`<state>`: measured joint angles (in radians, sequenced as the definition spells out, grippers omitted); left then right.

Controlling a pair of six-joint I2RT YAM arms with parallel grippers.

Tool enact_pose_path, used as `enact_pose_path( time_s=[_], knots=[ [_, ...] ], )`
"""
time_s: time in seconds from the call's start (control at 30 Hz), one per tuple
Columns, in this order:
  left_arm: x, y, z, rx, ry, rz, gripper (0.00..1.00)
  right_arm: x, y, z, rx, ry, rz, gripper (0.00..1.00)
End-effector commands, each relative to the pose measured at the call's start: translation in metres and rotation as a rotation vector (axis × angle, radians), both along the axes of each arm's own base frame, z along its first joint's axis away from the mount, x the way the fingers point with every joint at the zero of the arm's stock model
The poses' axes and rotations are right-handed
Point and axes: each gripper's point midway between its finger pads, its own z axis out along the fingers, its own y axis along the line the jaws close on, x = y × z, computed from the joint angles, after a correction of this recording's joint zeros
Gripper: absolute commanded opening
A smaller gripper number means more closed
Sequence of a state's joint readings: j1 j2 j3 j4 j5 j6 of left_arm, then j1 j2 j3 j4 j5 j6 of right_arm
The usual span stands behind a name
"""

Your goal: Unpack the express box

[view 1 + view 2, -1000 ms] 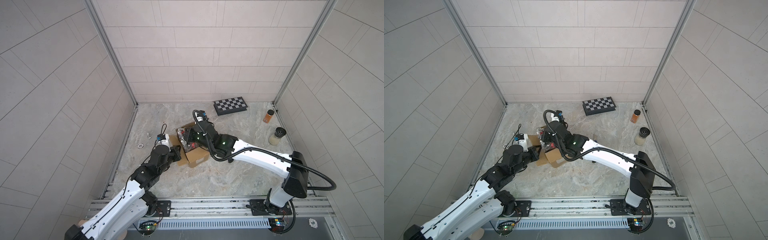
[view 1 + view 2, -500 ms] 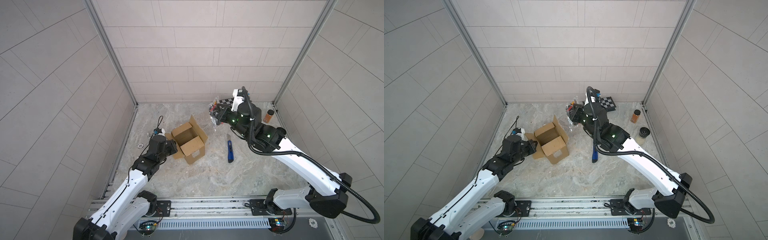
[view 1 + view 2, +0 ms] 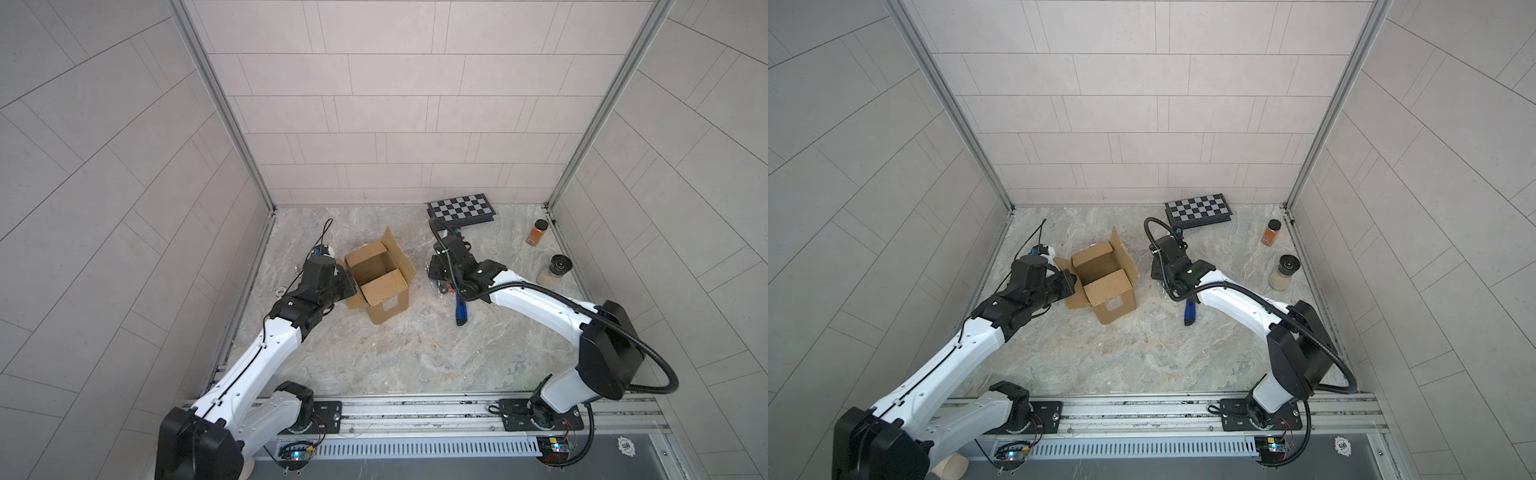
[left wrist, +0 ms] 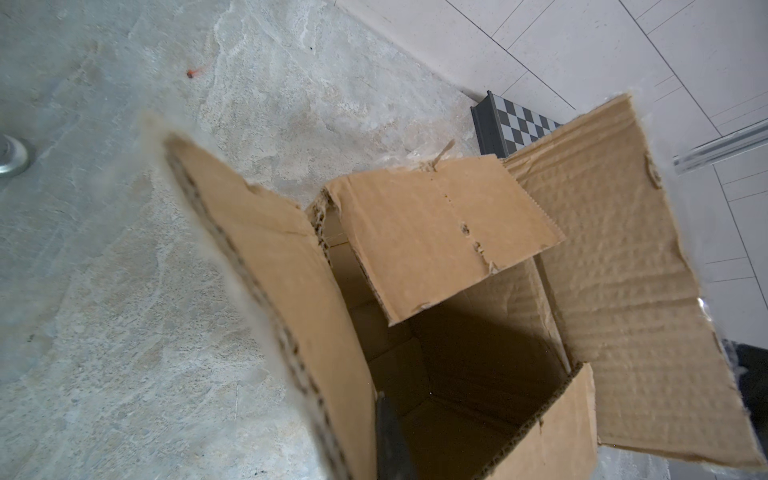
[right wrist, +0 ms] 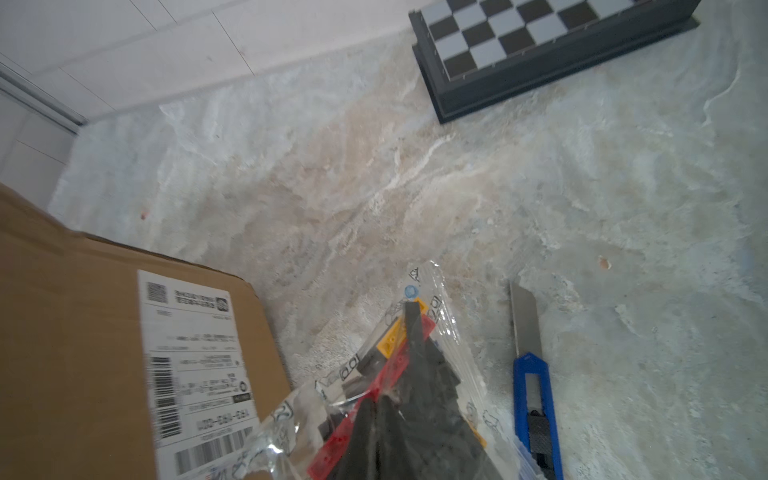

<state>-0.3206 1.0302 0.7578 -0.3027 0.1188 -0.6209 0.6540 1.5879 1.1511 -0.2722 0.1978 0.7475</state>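
The express box (image 3: pixel 380 286) stands upright on the marbled tabletop (image 3: pixel 415 357) with its mouth facing straight up and its flaps open. It sits left of the checkered case (image 3: pixel 461 209) and nearer the front rail (image 3: pixel 415 409) than the case is. In both top views the mouth is oblong. Its longer sides, which carry the two big flaps, run on a slant, the far end toward the back wall and the near end swung to the right, so one lower corner points at the rail. The big flap on the case's side stands nearly upright, and the two short flaps lean in over the mouth. A pale patch shows on the near side wall. In the right wrist view a white barcode label (image 5: pixel 191 365) sits on a cardboard face.

The left claw (image 3: pixel 348 286) is pinched tight on the big flap on the side away from the case. In the left wrist view one dark finger (image 4: pixel 388 436) lies against that flap's inner face.

The right claw (image 5: pixel 376 405) is clamped on a clear bag (image 5: pixel 395 353) of red, yellow and dark bricks, in front of the case; I cannot tell whether the bag touches the tabletop. A blue knife (image 3: pixel 460 311) lies flat just beside the bag, blade end turned toward the case. An orange jar (image 3: pixel 537 232) and a pale black-lidded jar (image 3: pixel 555 274) stand right of the case.
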Motion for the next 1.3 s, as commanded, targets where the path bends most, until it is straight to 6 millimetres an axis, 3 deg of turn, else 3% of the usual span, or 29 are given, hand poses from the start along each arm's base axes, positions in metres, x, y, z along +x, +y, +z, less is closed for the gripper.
enact_pose_path(
  time_s=[0.0, 0.37, 0.47, 0.57, 0.63, 0.67, 0.73, 0.8, 0.97, 1.1, 1.2, 1.27],
  knots=[
    [0.007, 0.005, 0.004, 0.062, -0.013, -0.011, 0.06, 0.018, 0.007, 0.000, 0.014, -0.059, -0.007, 0.00],
    [0.015, 0.004, 0.003, 0.075, -0.008, -0.020, 0.09, 0.031, 0.017, -0.062, -0.035, 0.038, -0.021, 0.01],
    [0.016, 0.002, 0.007, 0.075, -0.013, -0.028, 0.14, 0.032, 0.018, -0.064, -0.027, 0.049, -0.014, 0.25],
    [0.017, 0.000, 0.016, 0.073, -0.035, -0.043, 0.33, 0.034, 0.014, -0.053, -0.013, 0.032, -0.022, 0.51],
    [0.017, 0.000, 0.025, 0.073, -0.062, -0.050, 0.68, 0.037, 0.008, -0.035, -0.023, -0.011, -0.023, 0.66],
    [0.017, 0.001, 0.029, 0.074, -0.076, -0.049, 0.80, 0.038, 0.003, -0.025, -0.033, -0.037, -0.029, 0.70],
    [0.016, 0.002, 0.047, 0.075, -0.139, -0.052, 0.99, 0.038, -0.014, 0.003, -0.089, -0.113, -0.049, 0.76],
    [0.014, 0.006, 0.065, 0.084, -0.207, -0.046, 1.00, 0.035, -0.039, 0.026, -0.150, -0.181, -0.094, 0.97],
    [-0.003, 0.034, 0.112, 0.134, -0.439, 0.055, 1.00, -0.001, -0.122, 0.069, -0.354, -0.347, -0.248, 1.00],
    [-0.030, 0.074, 0.130, 0.180, -0.647, 0.235, 1.00, -0.040, -0.181, 0.078, -0.522, -0.460, -0.346, 1.00],
    [-0.044, 0.105, 0.118, 0.301, -0.679, 0.362, 1.00, -0.062, -0.218, 0.061, -0.628, -0.445, -0.415, 1.00],
    [-0.051, 0.123, 0.098, 0.366, -0.667, 0.444, 1.00, -0.068, -0.224, 0.046, -0.683, -0.489, -0.381, 1.00]
  ],
)
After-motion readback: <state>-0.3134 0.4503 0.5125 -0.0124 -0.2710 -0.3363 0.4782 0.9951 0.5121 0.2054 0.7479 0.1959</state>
